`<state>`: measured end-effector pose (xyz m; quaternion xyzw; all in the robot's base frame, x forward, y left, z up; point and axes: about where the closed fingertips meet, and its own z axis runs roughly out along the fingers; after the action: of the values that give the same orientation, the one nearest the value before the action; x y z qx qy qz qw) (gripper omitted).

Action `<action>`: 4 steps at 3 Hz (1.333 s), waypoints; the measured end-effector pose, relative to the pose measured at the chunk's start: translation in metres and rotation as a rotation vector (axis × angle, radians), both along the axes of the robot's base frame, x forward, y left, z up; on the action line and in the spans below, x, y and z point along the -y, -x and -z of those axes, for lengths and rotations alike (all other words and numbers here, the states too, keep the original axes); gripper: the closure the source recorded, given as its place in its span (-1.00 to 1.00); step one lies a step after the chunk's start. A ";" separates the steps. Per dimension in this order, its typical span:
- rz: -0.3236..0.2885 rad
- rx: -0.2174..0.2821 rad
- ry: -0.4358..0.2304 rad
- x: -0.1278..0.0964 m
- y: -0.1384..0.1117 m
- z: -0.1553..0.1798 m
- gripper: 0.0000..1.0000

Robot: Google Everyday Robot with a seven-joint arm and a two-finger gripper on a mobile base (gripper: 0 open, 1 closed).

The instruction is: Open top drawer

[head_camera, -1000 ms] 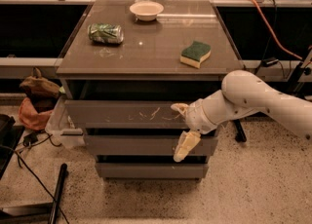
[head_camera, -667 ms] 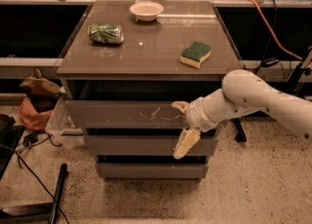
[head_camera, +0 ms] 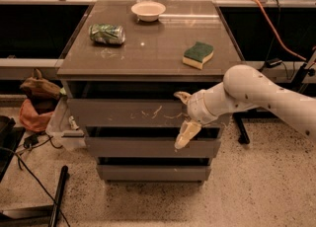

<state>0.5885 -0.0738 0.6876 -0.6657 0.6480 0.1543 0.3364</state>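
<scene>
The top drawer [head_camera: 118, 113] is the widest grey-brown front of the cabinet, with white scratch marks across its middle and right. My gripper [head_camera: 182, 117] is at the right part of this front, on a white arm coming in from the right. It is open: the upper finger [head_camera: 181, 95] sits at the drawer's top edge and the lower finger [head_camera: 185, 134] hangs below its bottom edge, so the jaws straddle the front. Whether the fingers touch the front I cannot tell. A dark gap shows above the drawer.
On the cabinet top [head_camera: 148, 48] lie a crushed green can [head_camera: 106, 33], a white bowl [head_camera: 148, 10] and a green-yellow sponge [head_camera: 198, 55]. Two narrower drawers [head_camera: 133, 147] sit below. A plastic bin [head_camera: 61, 127], bags and cables are on the floor at left; a stand's legs at right.
My gripper and forearm have risen slightly and shifted a little left against the drawer front. The drawer has slid in slightly; the objects on top have not visibly moved.
</scene>
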 end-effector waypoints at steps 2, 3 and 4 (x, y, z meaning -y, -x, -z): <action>-0.008 0.000 0.011 -0.005 -0.017 0.009 -1.00; -0.074 -0.082 -0.013 -0.028 -0.016 0.041 -1.00; -0.080 -0.088 -0.015 -0.030 -0.016 0.038 -1.00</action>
<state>0.6044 -0.0437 0.6497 -0.6811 0.6337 0.2016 0.3063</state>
